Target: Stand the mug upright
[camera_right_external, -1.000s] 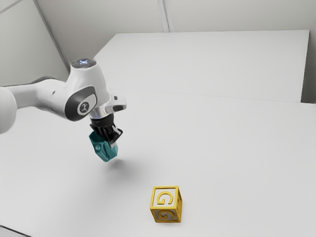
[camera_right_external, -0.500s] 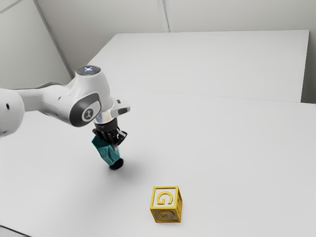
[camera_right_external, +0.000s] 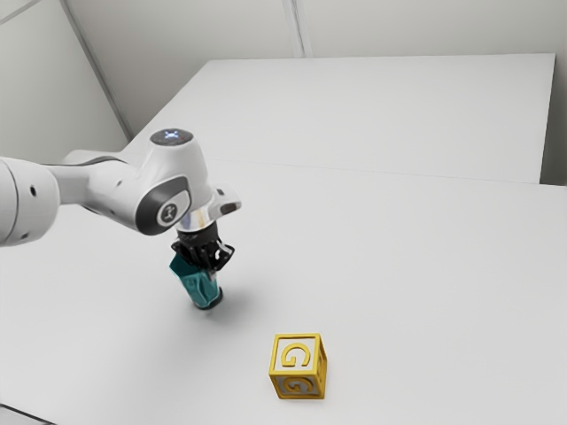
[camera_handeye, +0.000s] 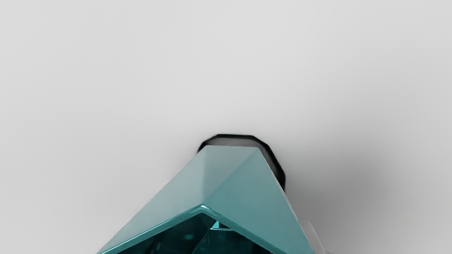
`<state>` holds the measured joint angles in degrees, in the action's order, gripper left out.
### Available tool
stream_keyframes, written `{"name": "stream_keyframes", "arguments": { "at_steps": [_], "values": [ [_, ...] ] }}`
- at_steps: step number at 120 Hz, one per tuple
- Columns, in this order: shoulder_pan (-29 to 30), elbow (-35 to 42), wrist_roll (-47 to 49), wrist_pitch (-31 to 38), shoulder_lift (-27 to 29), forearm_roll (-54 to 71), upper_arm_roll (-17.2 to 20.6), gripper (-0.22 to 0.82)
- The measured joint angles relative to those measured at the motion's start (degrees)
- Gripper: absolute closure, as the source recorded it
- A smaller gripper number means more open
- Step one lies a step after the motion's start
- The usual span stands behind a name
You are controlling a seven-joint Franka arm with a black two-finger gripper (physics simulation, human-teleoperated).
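Bench (camera_right_external: 399, 257): broad, pale, smooth, carrying all items below. Robot arm (camera_right_external: 106, 190): white with dark trim, entering from the exterior view's left, its hand directed down over the bench. Gripper (camera_right_external: 207, 255): black, two-fingered, clamped on the mug near its mouth. Mug (camera_right_external: 197, 285): teal, faceted, hanging beneath the gripper; mouth uppermost but tilted, leaning toward the exterior view's left; dark, glossy interior and angular rim in the wrist view. Block (camera_right_external: 299, 366): yellow-edged cube, white faces, yellow letter G on two; resting on the bench, apart from the mug, toward the exterior view's right. Base of the mug (camera_handeye: 273, 160): black, many-sided, lowermost, close to the bench; contact cannot be told.
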<state>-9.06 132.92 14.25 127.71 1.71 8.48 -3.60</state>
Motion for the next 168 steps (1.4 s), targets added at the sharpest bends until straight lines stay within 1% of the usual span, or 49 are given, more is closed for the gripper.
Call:
{"name": "stream_keyframes", "arguments": {
  "at_steps": [53,61,65,79,87,95,103,115,129,153,168],
  "values": [
    [-0.2,0.0,1.6,1.4,-1.9,-0.2,-0.1,0.78],
    [-0.2,0.0,1.6,1.8,-1.8,-0.3,-0.1,0.73],
    [-0.2,0.0,1.6,2.0,-1.8,-0.4,0.0,0.68],
    [-0.1,0.0,1.4,2.5,-1.3,-0.7,0.0,0.44],
    [-0.1,0.0,1.4,2.7,-1.0,-0.8,0.0,0.33],
    [-0.2,0.0,1.3,2.9,-0.6,-1.0,0.0,0.24],
    [-0.2,0.0,1.3,3.0,-0.1,-1.0,-0.1,0.18],
    [-0.3,-0.1,1.2,3.0,0.7,-1.0,-0.1,0.12],
    [-0.4,-0.3,1.1,2.9,1.7,-1.0,-0.1,0.08],
    [-0.3,-0.9,1.0,2.1,4.0,-0.9,-0.1,0.04],
    [-0.2,-4.7,1.0,-0.9,4.2,-1.2,-0.1,0.03]
  ]
}}
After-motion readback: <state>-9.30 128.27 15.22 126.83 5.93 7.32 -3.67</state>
